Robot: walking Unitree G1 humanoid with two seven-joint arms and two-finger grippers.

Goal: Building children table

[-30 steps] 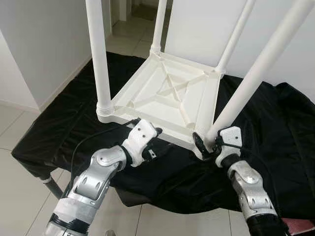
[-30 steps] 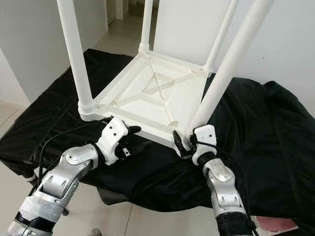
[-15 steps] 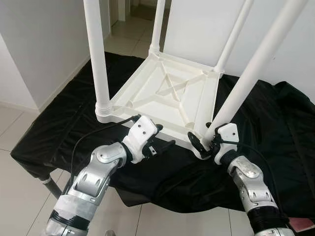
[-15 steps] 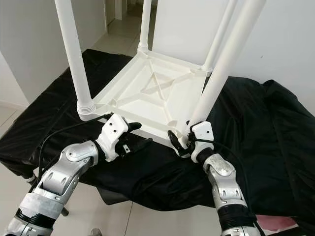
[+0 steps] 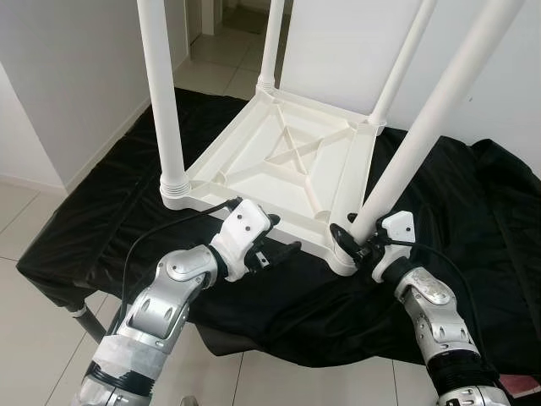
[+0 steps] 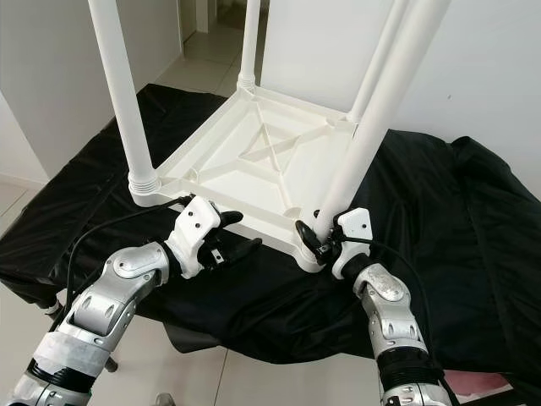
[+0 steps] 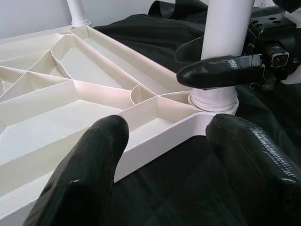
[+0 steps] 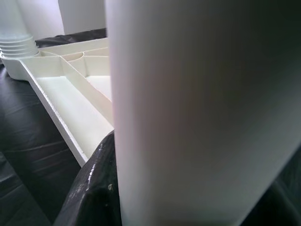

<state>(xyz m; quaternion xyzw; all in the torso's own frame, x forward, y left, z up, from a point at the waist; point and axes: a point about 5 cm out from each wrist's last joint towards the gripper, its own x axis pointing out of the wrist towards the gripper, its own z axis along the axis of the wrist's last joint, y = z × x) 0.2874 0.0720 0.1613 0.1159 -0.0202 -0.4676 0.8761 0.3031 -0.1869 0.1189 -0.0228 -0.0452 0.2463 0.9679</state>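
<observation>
A white children's table (image 5: 287, 169) lies upside down on a black cloth (image 5: 473, 220), its four legs pointing up. My right gripper (image 5: 359, 239) is shut on the near right leg (image 5: 423, 127) just above its socket; one finger (image 7: 221, 70) crosses in front of the leg (image 7: 225, 23) and the other sits behind it. The same leg (image 8: 202, 108) stands hard against a finger (image 8: 96, 188) in the right wrist view. My left gripper (image 5: 279, 238) is open at the tabletop's near edge (image 7: 155, 141), with its fingers (image 7: 89, 179) either side of the rim and not touching it.
The black cloth covers a low stand whose front edge (image 5: 254, 338) drops to a tiled floor (image 5: 34, 338). White walls rise to the left and behind, with a doorway at the back. A cable (image 5: 161, 233) runs along my left arm.
My left gripper stayed open at the near edge. My right gripper turned a little at the near right leg; the table shifted slightly.
</observation>
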